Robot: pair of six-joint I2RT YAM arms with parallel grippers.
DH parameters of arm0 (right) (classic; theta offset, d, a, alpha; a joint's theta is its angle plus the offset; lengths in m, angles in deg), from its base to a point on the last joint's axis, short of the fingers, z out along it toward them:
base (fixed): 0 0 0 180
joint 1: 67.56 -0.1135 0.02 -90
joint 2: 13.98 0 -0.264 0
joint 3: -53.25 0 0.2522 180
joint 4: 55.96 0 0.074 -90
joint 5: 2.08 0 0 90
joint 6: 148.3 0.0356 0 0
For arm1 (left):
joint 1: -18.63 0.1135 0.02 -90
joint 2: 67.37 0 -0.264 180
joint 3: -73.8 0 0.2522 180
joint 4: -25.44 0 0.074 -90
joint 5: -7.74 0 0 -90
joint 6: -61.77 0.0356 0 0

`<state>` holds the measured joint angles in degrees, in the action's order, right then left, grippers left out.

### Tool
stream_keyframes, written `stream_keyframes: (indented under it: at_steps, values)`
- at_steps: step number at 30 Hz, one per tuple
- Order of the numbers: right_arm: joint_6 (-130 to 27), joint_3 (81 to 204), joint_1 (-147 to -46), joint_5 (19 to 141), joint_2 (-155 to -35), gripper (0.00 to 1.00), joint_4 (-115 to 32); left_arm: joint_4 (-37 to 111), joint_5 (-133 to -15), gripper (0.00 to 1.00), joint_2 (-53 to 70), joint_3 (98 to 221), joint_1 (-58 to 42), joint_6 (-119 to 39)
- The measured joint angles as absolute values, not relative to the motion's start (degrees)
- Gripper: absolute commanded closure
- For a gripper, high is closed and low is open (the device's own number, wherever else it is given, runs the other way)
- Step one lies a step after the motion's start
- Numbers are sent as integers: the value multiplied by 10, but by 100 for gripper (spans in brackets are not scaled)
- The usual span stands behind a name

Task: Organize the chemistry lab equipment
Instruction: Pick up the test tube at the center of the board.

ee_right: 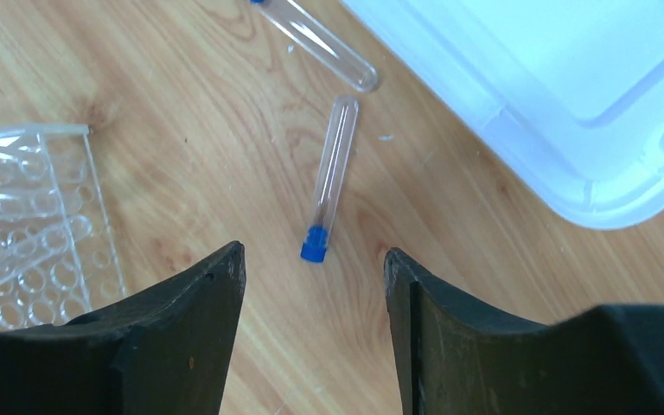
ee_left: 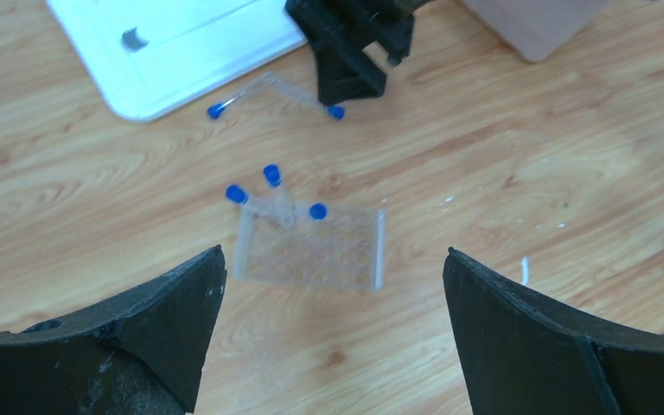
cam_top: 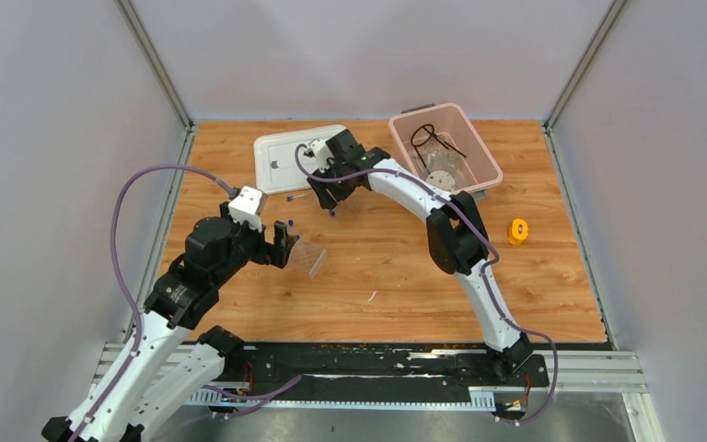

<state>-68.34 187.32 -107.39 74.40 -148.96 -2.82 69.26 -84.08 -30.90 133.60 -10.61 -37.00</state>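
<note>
A clear tube rack lies on the wooden table with three blue-capped tubes standing in its far row. Two more blue-capped tubes lie flat beside the white lid, one pointing its cap at my right gripper, the other further off. The right gripper hangs open just above and behind that cap, touching nothing. My left gripper is wide open high above the table. A black wire tripod and bags with a white disc lie in the pink bin.
The pink bin stands at the back right, its white lid flat at the back left. A small orange object sits on the right. Grey walls close in the table on three sides.
</note>
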Motion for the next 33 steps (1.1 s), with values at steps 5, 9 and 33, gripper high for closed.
stream_keyframes:
  at_steps: [5, 9, 33]
  values:
    - [-680, 1932, -1074, 746, -1537, 44, -25, 685, -836, 0, -339, 1286, -62, -371]
    - [-678, 1976, -1074, 756, -1577, 59, -23, 673, -823, 0, -339, 1282, -56, -371]
    - [-732, 1948, -1088, 838, -1586, 90, -32, 659, -796, 0, -343, 1282, -34, -371]
